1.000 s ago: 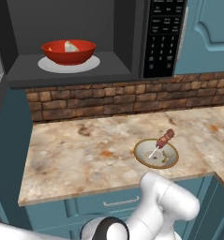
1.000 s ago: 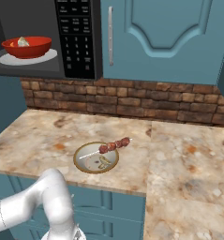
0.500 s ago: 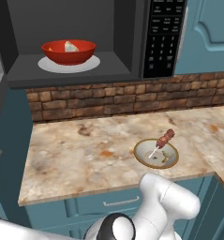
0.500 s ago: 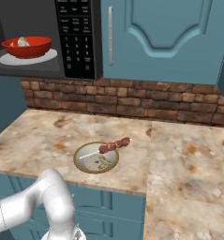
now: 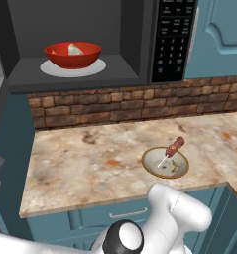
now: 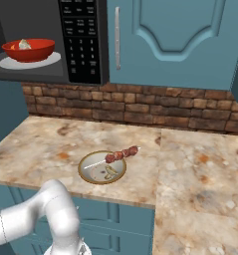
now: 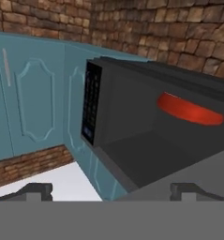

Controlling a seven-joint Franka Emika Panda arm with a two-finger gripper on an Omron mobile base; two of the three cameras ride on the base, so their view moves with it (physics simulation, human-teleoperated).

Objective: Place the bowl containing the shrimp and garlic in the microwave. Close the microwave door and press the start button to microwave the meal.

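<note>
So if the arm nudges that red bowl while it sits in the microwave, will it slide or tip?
The bowl looks glossy and rests on the smooth white turntable plate, so it would probably slide rather than tip. It is wide and low, likely stable. The garlic lies loose inside and may shift.

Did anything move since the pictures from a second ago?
Only the robot's arm shifted a little at the bottom of the base views. The bowl sits in the open microwave, and the skewer plate rests on the counter, same as before.
</note>
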